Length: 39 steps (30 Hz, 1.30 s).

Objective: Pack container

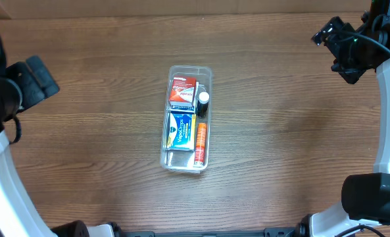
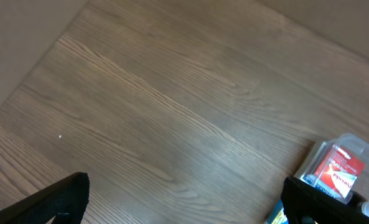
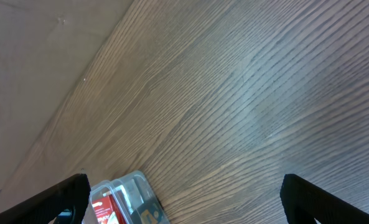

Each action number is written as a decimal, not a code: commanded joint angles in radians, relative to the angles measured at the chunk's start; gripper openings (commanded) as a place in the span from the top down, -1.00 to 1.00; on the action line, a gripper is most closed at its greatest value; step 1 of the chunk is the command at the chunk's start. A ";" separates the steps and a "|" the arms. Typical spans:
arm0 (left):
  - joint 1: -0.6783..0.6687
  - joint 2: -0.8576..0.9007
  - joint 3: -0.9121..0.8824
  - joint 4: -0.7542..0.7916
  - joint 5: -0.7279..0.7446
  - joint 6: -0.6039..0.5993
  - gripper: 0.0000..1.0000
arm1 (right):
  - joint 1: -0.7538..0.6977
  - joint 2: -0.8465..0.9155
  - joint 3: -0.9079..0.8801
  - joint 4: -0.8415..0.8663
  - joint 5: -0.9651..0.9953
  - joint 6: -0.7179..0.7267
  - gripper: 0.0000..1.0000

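- Locate the container (image 1: pixel 189 68) at the middle of the table (image 1: pixel 287 138); it lies lengthwise, running from the far side towards the near edge.
- Note its contents: a red box (image 1: pixel 183 91) at the far end on the left; a blue box (image 1: pixel 180 130) just behind it on the near side, the two touching or nearly so; a small bottle (image 1: pixel 202 100) beside the red box on the right; an orange tube (image 1: pixel 200 143) beside the blue box on the right, lying along the container wall.
- Observe the strip at the far end of the container, past the red box; it shows only clear plastic.
- Check the left gripper (image 2: pixel 184 202); its fingers (image 2: pixel 63 196) stand wide apart at the two lower corners of the wrist view; the jaws are parted and hold nothing; it hangs at the left edge of the table, well apart from the container.
- Check the right gripper (image 3: pixel 184 199); its fingers (image 3: pixel 327 199) are likewise spread wide and hold nothing; it hangs at the far right corner, well apart from the container.
- Bare wood lies between each gripper and the container; each wrist view catches only the red-box end of the container.
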 commanded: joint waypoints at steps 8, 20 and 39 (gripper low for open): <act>0.011 0.026 0.010 -0.002 0.001 0.009 -1.00 | -0.002 -0.005 0.005 0.005 0.000 -0.006 -1.00; 0.011 0.027 0.010 -0.002 0.001 0.009 -1.00 | 0.274 -0.439 -0.216 0.125 0.576 -0.102 -1.00; 0.011 0.027 0.010 -0.001 0.001 0.009 -1.00 | 0.177 -1.695 -1.696 0.647 0.253 -0.367 -1.00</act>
